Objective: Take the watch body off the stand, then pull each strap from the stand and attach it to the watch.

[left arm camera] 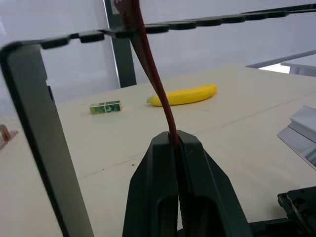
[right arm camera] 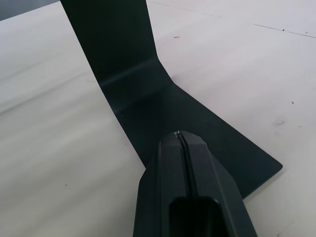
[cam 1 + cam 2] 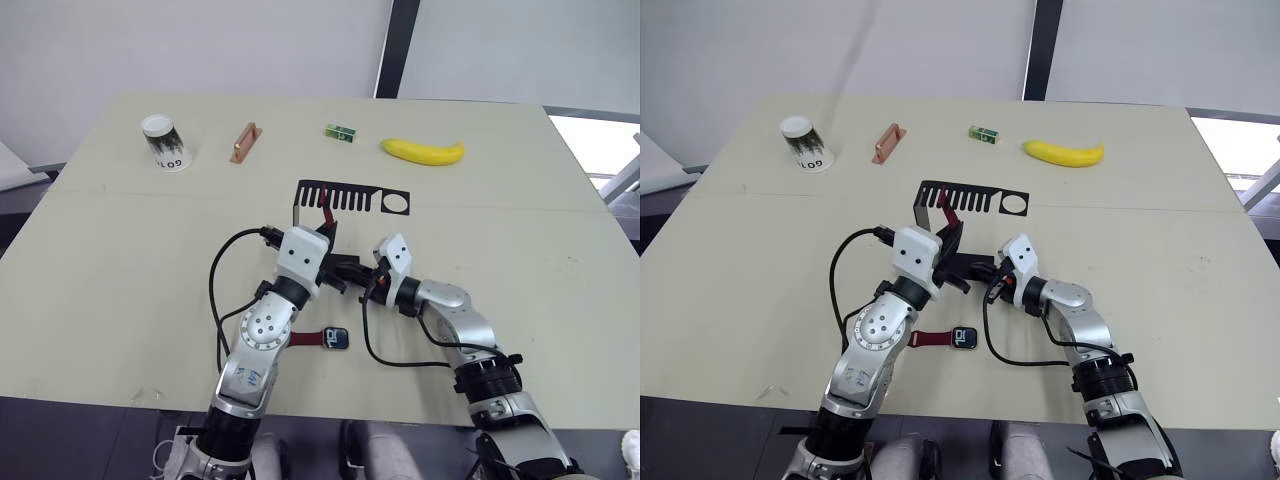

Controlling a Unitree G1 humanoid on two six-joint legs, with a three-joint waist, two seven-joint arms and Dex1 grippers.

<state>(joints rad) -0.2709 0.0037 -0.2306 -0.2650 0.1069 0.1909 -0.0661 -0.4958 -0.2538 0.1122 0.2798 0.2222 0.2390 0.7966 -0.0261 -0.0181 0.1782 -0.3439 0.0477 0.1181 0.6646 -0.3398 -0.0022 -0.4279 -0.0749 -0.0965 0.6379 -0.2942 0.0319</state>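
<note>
Left eye view, counted: one stand point(image 3: 352, 197) at frame centre, one watch body point(image 3: 336, 338) lower centre, two dark-red straps, one cup point(image 3: 166, 142), one copper bar point(image 3: 245, 142), one green block point(image 3: 341, 132), one banana point(image 3: 424, 151) across the upper part of the counter point(image 3: 560, 300).

First strap point(image 3: 326, 215): hanging from a slot in the stand's top plate, lower end pinched in the left claw point(image 3: 326, 238). Left wrist view: fingers point(image 1: 160, 192) pressed together on the strap point(image 1: 148, 54), which rises to the comb slots above.

Second strap point(image 3: 305, 339): flat on the counter, touching the watch body's left side, below the left arm.

Right claw point(image 3: 352, 270): at the stand's base, right of the left claw. Right wrist view: fingers point(image 2: 170, 182) pressed together, holding nothing visible, tips over the stand's flat base point(image 2: 197, 118).

Watch body: on the counter, apart from both claws, below them in frame.
</note>
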